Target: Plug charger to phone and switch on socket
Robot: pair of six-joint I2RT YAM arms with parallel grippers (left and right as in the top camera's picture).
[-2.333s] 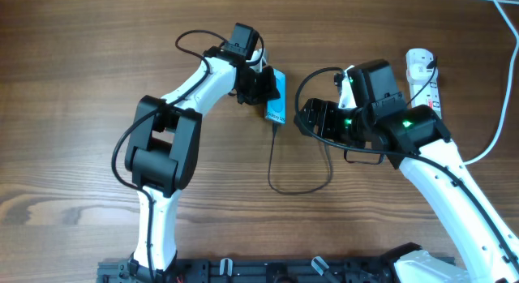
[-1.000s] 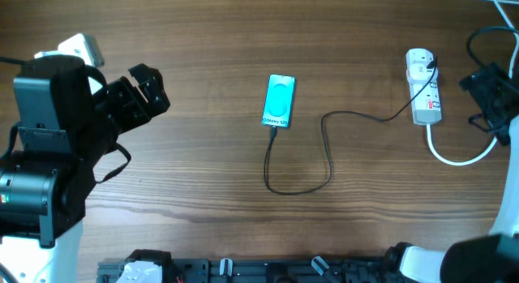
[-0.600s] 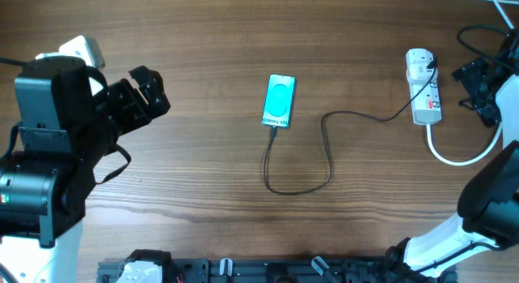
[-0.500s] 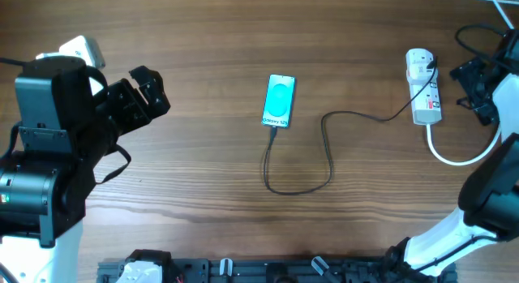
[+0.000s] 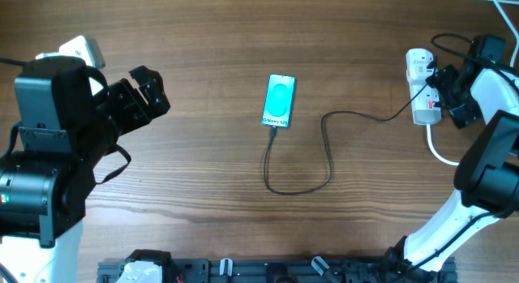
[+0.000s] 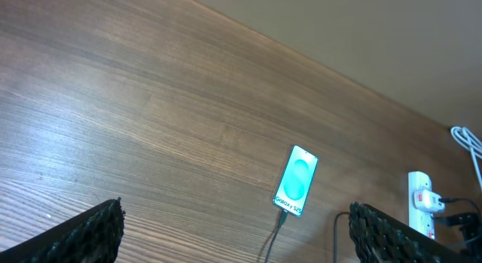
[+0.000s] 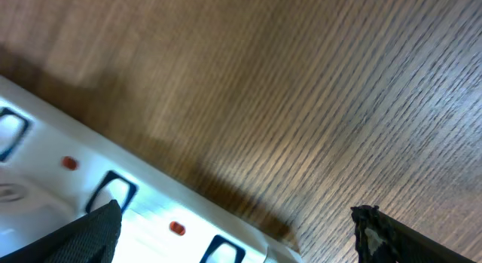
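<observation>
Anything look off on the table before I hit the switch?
Nothing stands out. The phone lies flat, screen up; the charger cable runs from its lower end in a loose loop to the power strip, which sits flat.

The overhead view is bright and even, with only soft, short shadows on the table [image 5: 203, 40]. The left wrist view is also sharp. The right wrist view is blurred; the socket [image 7: 38, 180] looks glaring white there and throws a dark shadow along its edge.

Black charger [image 5: 326, 141] between phone [image 5: 279, 100] and socket [image 5: 421, 105]
</observation>
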